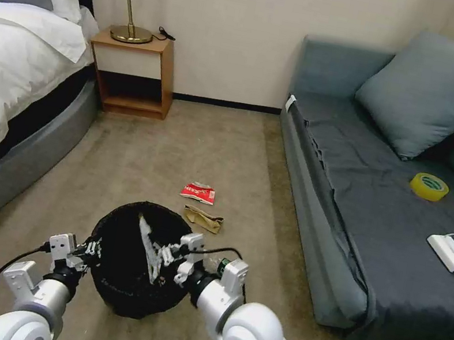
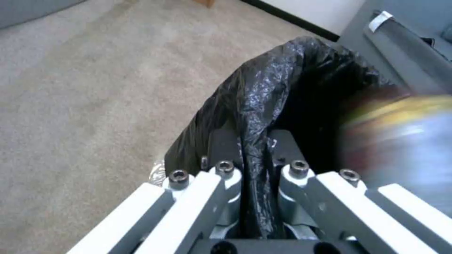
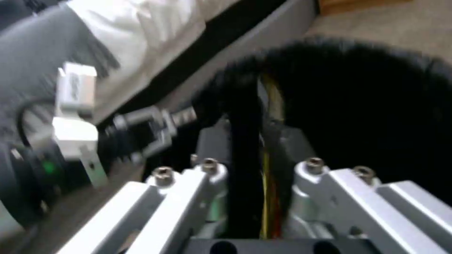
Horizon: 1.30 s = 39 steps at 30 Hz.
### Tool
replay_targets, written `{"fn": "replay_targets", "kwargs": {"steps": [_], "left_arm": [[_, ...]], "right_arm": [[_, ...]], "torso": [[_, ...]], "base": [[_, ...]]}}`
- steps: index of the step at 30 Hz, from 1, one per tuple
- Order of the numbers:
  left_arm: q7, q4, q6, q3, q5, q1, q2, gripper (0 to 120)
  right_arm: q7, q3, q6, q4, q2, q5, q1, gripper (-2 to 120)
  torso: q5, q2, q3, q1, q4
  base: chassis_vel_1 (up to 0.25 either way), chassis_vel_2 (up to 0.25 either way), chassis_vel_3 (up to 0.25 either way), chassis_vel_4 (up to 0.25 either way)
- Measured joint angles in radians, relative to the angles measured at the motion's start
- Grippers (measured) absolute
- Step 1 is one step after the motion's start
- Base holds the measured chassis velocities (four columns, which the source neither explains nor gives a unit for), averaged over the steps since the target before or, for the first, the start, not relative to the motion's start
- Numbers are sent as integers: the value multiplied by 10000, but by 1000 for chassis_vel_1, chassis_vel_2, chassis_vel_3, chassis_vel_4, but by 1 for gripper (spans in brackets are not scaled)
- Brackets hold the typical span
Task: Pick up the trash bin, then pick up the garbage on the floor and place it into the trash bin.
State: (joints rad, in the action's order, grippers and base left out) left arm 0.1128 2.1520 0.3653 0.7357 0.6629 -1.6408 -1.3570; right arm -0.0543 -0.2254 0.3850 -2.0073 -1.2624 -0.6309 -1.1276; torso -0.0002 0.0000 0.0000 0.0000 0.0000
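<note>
The trash bin (image 1: 119,280), black with a crinkly black liner, stands low in front of me. My left gripper (image 1: 91,251) is shut on its left rim; the left wrist view shows the fingers (image 2: 221,141) pinching the bag-covered rim (image 2: 256,116). My right gripper (image 1: 166,253) hangs over the bin's mouth, opening on a shiny gold-silver wrapper (image 1: 147,250), seen edge-on between its jaws (image 3: 266,165). That wrapper is a blur in the left wrist view (image 2: 400,123). On the carpet beyond the bin lie a red-white snack packet (image 1: 198,192) and crumpled brown paper (image 1: 204,218).
A grey sofa bed (image 1: 359,217) runs along the right, carrying a yellow tape roll (image 1: 429,186) and a white box with a cable (image 1: 451,253). A bed (image 1: 10,73) borders the left, with a wooden nightstand (image 1: 133,71) and lamp at the back. Open carpet lies between them.
</note>
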Motion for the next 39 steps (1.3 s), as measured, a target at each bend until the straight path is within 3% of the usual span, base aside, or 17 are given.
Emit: {"fn": "replay_targets", "kwargs": {"steps": [13,21,27,31,39], "left_arm": [[-218,-660,-218,394,343,354,700,4],[-179,-896,-227,657,366,557,1062,4],[-253,-942,-261,786,371,513,1135,4],[-452,-949,-421,1090,312,264,1122,4],[-621,-993,-500,1485,159,40,1108,4]], "right_arm": [[-4,397,-211,737,-204,497,516,65],[-400,1542,-231,1207,-119,-753,1180,95],[-113,2015,-306,2065,-34,-595,1573,100],[455,2011,-480,4118,-29,356,2177,100],[1365,1516,-333,6140,-112,1115,3162,100]], "torso": [[1,0,0,0,0],[2,0,0,0,0],[3,0,0,0,-1],[3,0,1,0,-1],[3,-1,1,0,1]], "base": [[0,0,0,0],[0,0,0,0],[0,0,0,0],[0,0,0,0],[0,0,0,0]]}}
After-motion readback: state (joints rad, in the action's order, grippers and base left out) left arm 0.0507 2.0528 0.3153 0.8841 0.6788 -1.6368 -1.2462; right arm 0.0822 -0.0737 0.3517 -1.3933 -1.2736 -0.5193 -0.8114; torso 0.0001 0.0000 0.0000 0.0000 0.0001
